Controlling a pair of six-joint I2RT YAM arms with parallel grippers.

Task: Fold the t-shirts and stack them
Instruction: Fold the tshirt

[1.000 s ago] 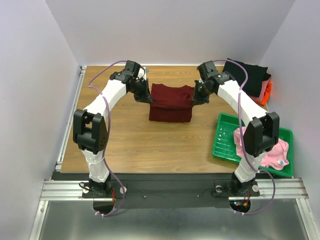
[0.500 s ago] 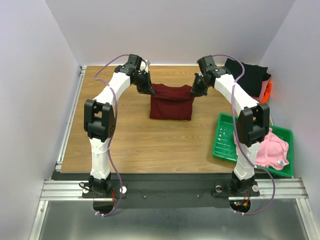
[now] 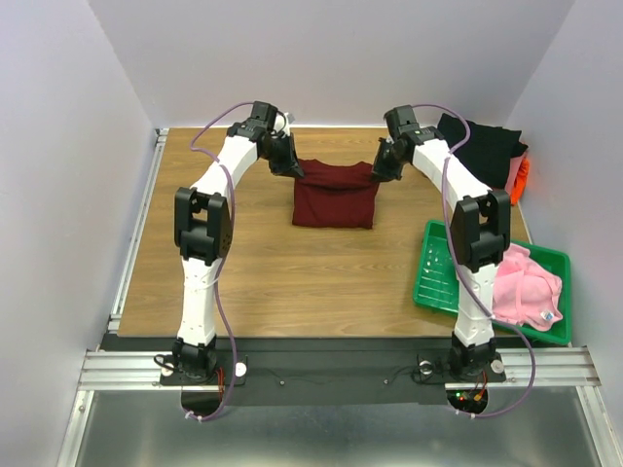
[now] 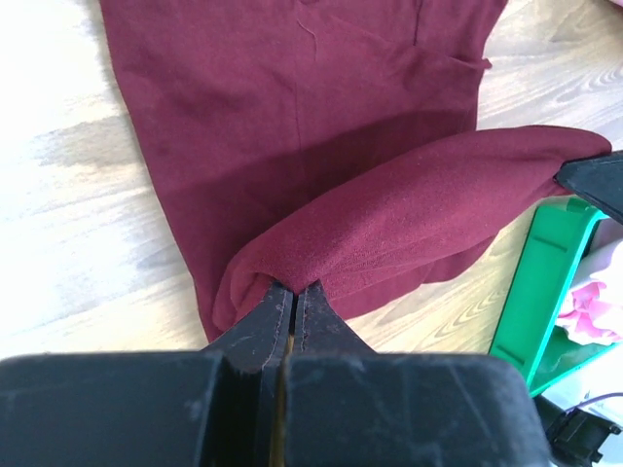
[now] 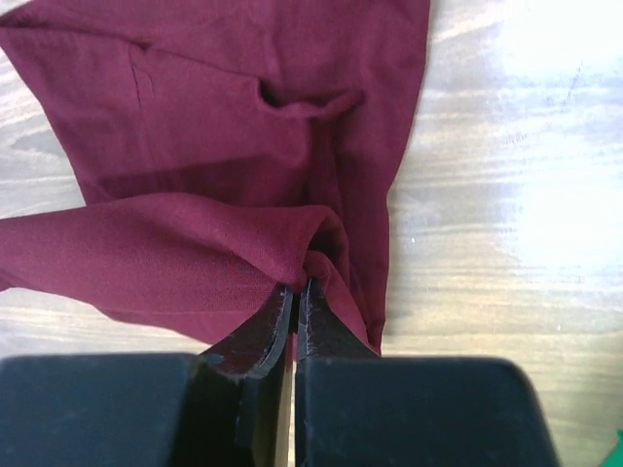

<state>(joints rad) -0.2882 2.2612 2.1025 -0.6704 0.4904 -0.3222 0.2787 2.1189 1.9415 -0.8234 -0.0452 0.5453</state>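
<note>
Top external: left end effector (image 3: 292, 171) and right end effector (image 3: 379, 174) pinch maroon t-shirt (image 3: 334, 201) near green tray (image 3: 432, 265).

My left end effector (image 3: 291, 169) and right end effector (image 3: 381, 170) have moved farther from my bases, carrying the gripped edge of the maroon t-shirt (image 3: 336, 202) with them. The hem behind them has followed. Both elbows have come down.

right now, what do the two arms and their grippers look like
Left arm and right arm: white links, black joint housings, a thin purple cable along each. Left gripper and right gripper: black fingers tapering to narrow tips.
</note>
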